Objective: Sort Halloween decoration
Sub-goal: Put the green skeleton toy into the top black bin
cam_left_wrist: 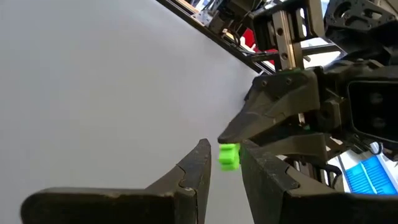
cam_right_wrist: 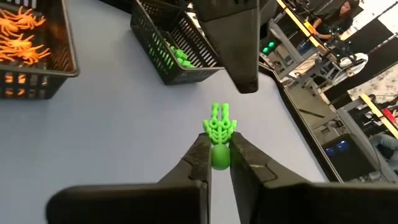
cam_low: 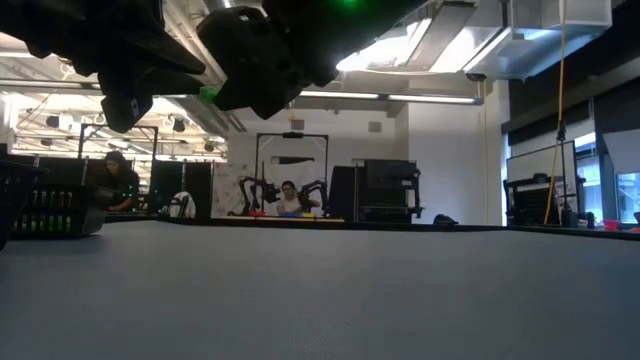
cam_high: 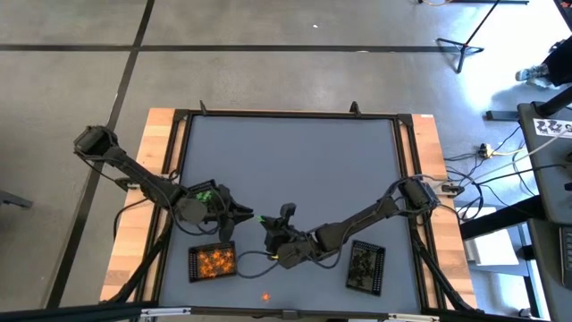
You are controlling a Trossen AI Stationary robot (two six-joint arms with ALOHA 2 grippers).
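Note:
A bright green skeleton-like trinket point(cam_right_wrist: 217, 127) is held above the table's near middle, and my right gripper point(cam_right_wrist: 217, 148) is shut on it. My left gripper point(cam_left_wrist: 225, 155) is open and faces the right one point(cam_high: 268, 224) tip to tip. In the left wrist view its fingers stand on either side of the green trinket point(cam_left_wrist: 229, 157). In the right wrist view a small gap shows between the left fingers point(cam_right_wrist: 233, 56) and the trinket's free end. A single orange trinket point(cam_high: 265, 296) lies on the table near the near edge. My right gripper pinches the green trinket by its round end point(cam_right_wrist: 219, 157) between the two fingertips, coming level from the table's right. The trinket is lifted clear of the table, and its ribbed part point(cam_right_wrist: 217, 118) sticks out past the fingertips toward the left gripper.
Three black mesh trays stand on the grey table: one with green trinkets point(cam_high: 206, 192) beside the left arm, one with orange trinkets point(cam_high: 213, 262) near the near edge, one with dark trinkets point(cam_high: 365, 266) under the right arm. People sit in the room beyond point(cam_low: 290, 200).

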